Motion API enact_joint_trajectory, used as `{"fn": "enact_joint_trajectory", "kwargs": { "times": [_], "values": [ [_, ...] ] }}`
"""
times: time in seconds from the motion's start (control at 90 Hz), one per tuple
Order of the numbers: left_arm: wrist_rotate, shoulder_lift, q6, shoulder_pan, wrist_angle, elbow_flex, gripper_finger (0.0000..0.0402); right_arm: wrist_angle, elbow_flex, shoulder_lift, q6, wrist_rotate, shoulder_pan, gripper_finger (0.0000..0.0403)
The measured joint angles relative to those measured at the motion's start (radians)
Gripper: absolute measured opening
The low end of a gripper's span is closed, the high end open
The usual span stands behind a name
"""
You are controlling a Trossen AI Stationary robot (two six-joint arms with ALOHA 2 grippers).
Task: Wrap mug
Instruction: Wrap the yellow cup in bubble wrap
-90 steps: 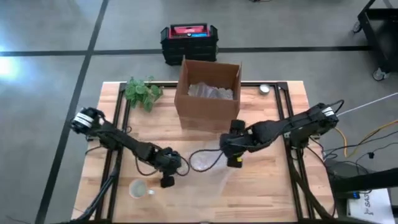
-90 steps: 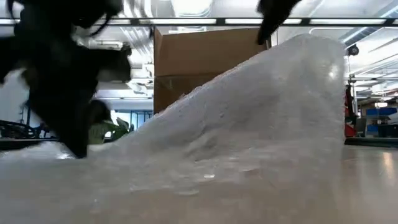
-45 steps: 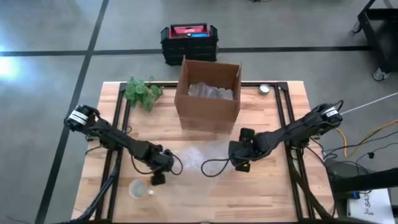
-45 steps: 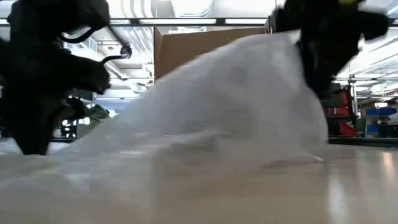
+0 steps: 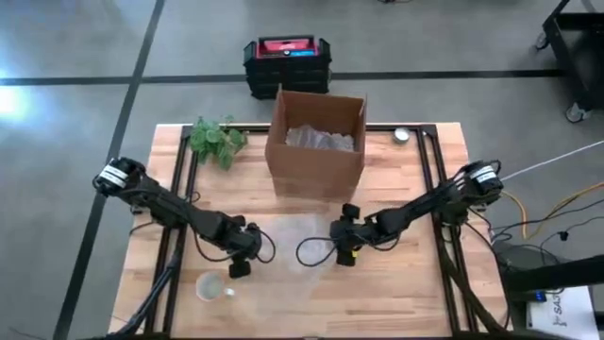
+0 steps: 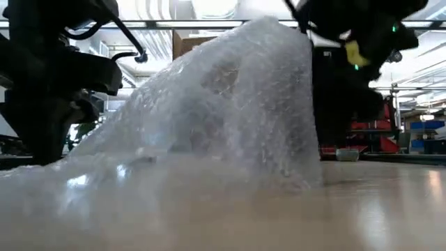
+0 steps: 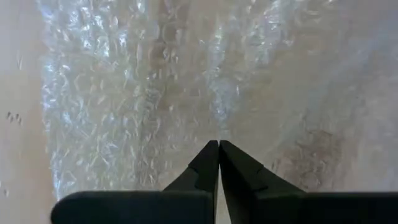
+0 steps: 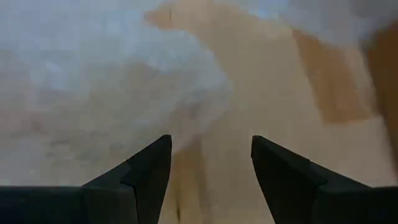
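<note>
High view: bubble wrap sheet (image 5: 293, 236) is lying before the cardboard box (image 5: 316, 142); mug (image 5: 209, 286) is standing near the left gripper (image 5: 240, 267).
Low view: sheet is tenting, seemingly light and floppy.
Left wrist: fingers (image 7: 205, 163) are pinching the sheet's edge.
Right wrist: right gripper (image 8: 210, 163) is spread, holding nothing.
Grip: take the sheet by its corners; the mug, likely fragile, by its rim.

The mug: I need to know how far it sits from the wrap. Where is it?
In the high view the mug stands near the table's front edge on the left side, just in front of the left gripper, clear of the bubble wrap.
</note>
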Motion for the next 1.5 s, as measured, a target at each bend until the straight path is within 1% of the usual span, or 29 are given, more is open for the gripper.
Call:
{"fn": "enact_joint_trajectory", "kwargs": {
  "times": [0.078,0.189,0.322,0.389,0.456,0.511,0.611,0.722,0.833,0.922,1.089,1.344,1.444,1.5],
  "values": [
    [0.0,0.0,0.0,0.0,0.008,0.0,0.0,-0.012,0.021,-0.004,-0.02,-0.018,0.001,0.0204],
    [0.0,0.0,0.0,0.0,0.008,0.0,0.0,0.014,0.058,-0.042,-0.07,-0.02,0.011,0.0199],
    [0.0,0.0,0.001,0.0,0.009,0.0,0.0,0.185,0.073,-0.045,-0.17,-0.018,0.012,0.0201],
    [0.0,0.0,0.006,0.0,0.01,0.0,0.0,0.284,0.073,-0.012,-0.208,-0.02,0.005,0.0201],
    [0.0,-0.001,0.002,0.0,0.014,0.001,0.0,0.34,0.07,0.03,-0.229,-0.021,-0.005,0.0197],
    [0.0,-0.001,0.001,0.0,0.016,0.001,0.0,0.396,0.071,0.078,-0.241,-0.044,-0.014,0.0195],
    [0.0,-0.001,0.001,0.0,0.016,0.002,0.0,0.438,0.089,0.168,-0.257,-0.13,-0.017,0.0189],
    [0.0,-0.001,0.001,0.0,0.022,0.002,0.0,0.445,0.145,0.258,-0.325,-0.222,-0.016,0.0184],
    [0.0,-0.001,0.005,0.0,0.023,0.002,0.0,0.441,0.214,0.339,-0.358,-0.234,-0.017,0.0178],
    [0.0,-0.001,0.0,0.0,0.025,0.002,0.0,0.345,0.283,0.374,-0.352,-0.23,-0.018,0.0173],
    [0.002,-0.001,-0.012,0.0,0.026,0.002,0.0,-0.006,0.388,0.367,-0.345,-0.227,-0.019,0.0165],
    [0.002,-0.002,-0.014,0.0,0.025,0.002,0.0,-0.457,0.381,0.228,-0.213,-0.222,0.001,0.0148],
    [0.002,-0.002,-0.014,0.0,0.026,0.002,0.0,-0.598,0.351,0.173,-0.162,-0.225,0.026,0.014],
    [0.002,-0.002,-0.014,0.0,0.027,0.002,0.0,-0.643,0.318,0.141,-0.128,-0.226,0.044,0.0136]
  ]
}}
